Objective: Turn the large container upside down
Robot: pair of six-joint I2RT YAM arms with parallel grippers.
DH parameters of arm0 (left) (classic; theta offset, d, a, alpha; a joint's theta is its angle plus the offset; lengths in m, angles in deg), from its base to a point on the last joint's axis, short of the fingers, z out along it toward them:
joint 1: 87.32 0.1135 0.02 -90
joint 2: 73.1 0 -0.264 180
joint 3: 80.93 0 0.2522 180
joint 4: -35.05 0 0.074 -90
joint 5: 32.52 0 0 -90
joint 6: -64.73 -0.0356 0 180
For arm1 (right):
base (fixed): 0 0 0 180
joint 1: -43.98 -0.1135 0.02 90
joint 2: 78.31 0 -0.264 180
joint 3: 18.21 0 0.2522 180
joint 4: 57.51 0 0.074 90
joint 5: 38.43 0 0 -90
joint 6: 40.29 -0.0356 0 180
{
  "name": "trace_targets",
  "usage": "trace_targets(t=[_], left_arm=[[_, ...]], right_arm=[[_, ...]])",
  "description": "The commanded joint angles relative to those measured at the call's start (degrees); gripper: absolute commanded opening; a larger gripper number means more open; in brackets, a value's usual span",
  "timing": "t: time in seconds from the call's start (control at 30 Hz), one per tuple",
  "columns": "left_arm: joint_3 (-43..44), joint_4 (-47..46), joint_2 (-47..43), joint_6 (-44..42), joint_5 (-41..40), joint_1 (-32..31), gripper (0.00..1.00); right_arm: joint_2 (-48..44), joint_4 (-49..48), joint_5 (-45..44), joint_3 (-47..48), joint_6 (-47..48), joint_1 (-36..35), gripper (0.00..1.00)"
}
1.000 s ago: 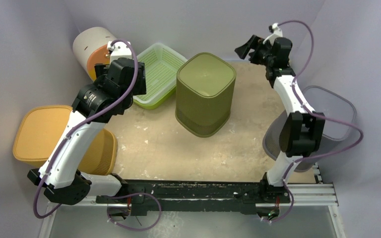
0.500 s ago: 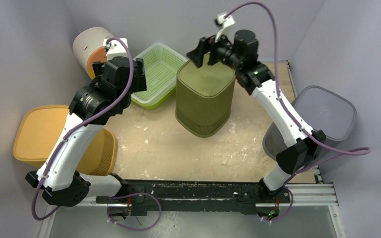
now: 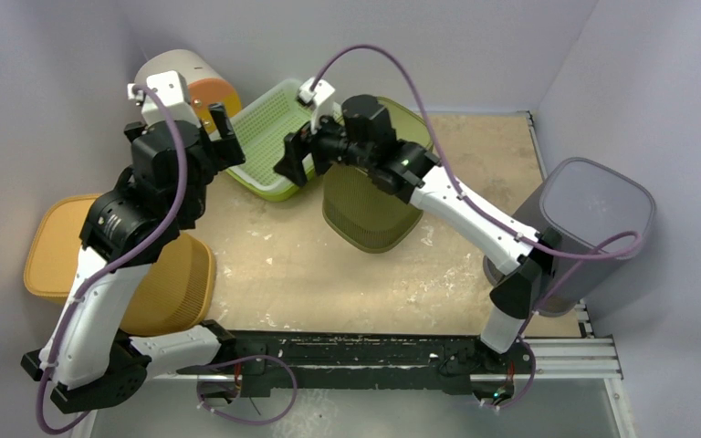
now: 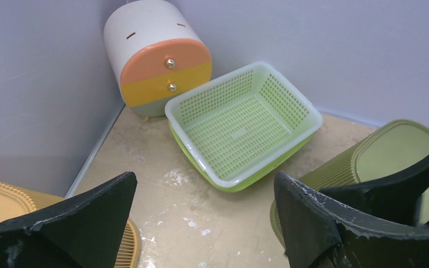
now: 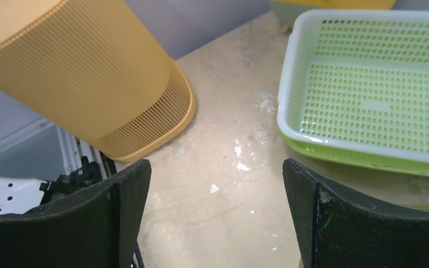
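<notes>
While olive container [image 3: 365,219] stands on desk [image 3: 329,274], I note left jaws spread wide, empty; right jaws likewise, near green basket [image 3: 265,123].

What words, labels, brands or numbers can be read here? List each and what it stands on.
None readable. The olive container, green basket, drawer unit, orange bin and grey bin bear no visible text; a small moulded patch on the basket's floor is too small to read.

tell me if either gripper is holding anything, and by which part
Nothing is held. The left gripper and right gripper both stand open and empty, neither gripping the olive container.
</notes>
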Motion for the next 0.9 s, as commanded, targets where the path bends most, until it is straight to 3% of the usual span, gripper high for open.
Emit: trace_targets(t=[0.0, 0.2, 0.47, 0.63, 0.87], left_arm=[[-0.45, -3.05, 0.10, -0.08, -1.06, -0.12, 0.90], [-1.98, -2.63, -0.55, -0.13, -1.46, -0.15, 0.90], [-4.07, -2.15, -1.84, 0.43, -0.99, -0.12, 0.90], [-4.88, -1.79, -2.46, 0.77, -0.73, -0.19, 0.90], [-5.63, -1.72, -2.78, 1.03, -0.68, -0.12, 0.90]], right_arm=[[1.44, -1.61, -1.20, -1.00, -0.27, -0.66, 0.89], [10.33, 4.99, -8.27, 3.59, 1.41, -3.46, 0.91], [13.79, 3.79, -17.50, 0.19, 1.61, -1.93, 0.93], [11.85, 3.44, -19.19, -4.97, -0.61, 4.22, 0.93], [3.46, -2.96, -16.47, -19.02, -1.36, 17.94, 0.93]])
